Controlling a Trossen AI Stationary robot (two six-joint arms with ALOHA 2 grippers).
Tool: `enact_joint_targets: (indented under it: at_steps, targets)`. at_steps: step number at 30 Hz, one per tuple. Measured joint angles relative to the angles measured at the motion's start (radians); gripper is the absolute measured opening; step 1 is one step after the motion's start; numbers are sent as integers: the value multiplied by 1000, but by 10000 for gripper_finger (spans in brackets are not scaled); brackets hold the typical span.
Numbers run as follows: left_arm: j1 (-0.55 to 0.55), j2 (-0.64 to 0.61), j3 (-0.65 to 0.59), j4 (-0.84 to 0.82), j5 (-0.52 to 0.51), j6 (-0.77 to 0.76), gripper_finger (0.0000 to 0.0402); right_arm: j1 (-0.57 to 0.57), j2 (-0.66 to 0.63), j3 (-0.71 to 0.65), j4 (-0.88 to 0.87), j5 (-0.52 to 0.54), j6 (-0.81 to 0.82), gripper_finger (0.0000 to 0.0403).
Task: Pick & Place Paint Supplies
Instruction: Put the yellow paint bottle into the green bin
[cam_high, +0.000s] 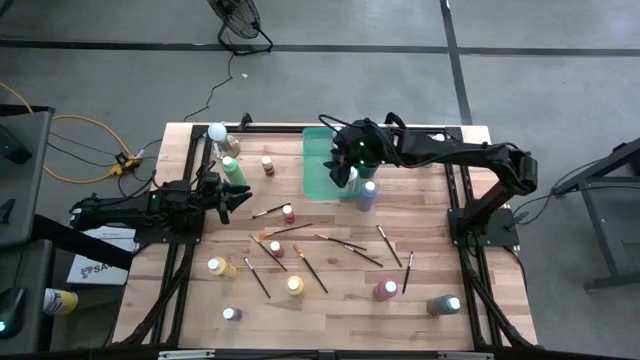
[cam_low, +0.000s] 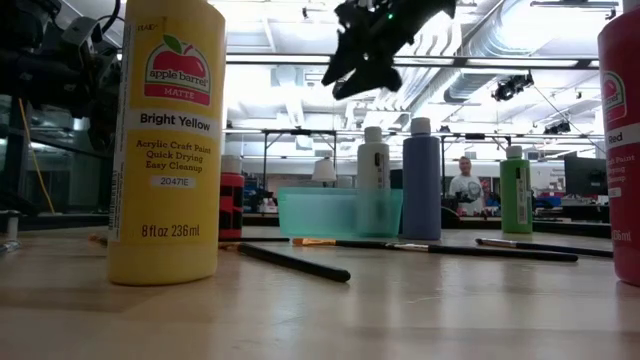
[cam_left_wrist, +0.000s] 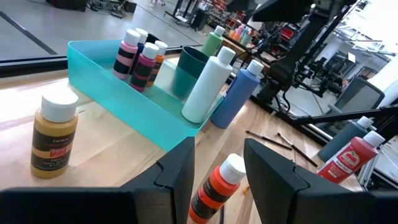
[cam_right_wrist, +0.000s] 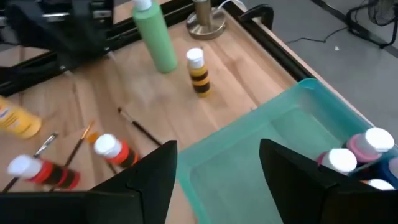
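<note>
bottles in tray: several white-capped paint bottles (cam_left_wrist: 144, 59) are standing upright together at one end of the teal tray (cam_high: 318, 165).
white bottle (cam_left_wrist: 207, 87): standing upright in the tray.
blue bottle (cam_high: 368, 194): standing just outside the tray.
yellow bottle (cam_low: 165, 140): standing upright, labelled Bright Yellow.
green bottle (cam_high: 233, 169): standing near the table's far left.
brushes (cam_high: 300, 245): lying scattered mid-table among more bottles.

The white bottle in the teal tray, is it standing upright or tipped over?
Upright. In the left wrist view the white bottle stands upright inside the teal tray, beside the blue bottle outside.
</note>
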Motion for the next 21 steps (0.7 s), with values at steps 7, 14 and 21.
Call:
enact_joint_targets:
  at_steps: [7, 14, 21]
  targets:
    - [0, 0, 0, 0, 0, 0, 136, 91, -87, 0, -143, 3, 48, 223]
    - [0, 0, 0, 0, 0, 0, 136, 167, -184, -214, 86, 0, 58, 223]
    - [0, 0, 0, 0, 0, 0, 136, 228, -322, -529, 495, -34, 126, 223]
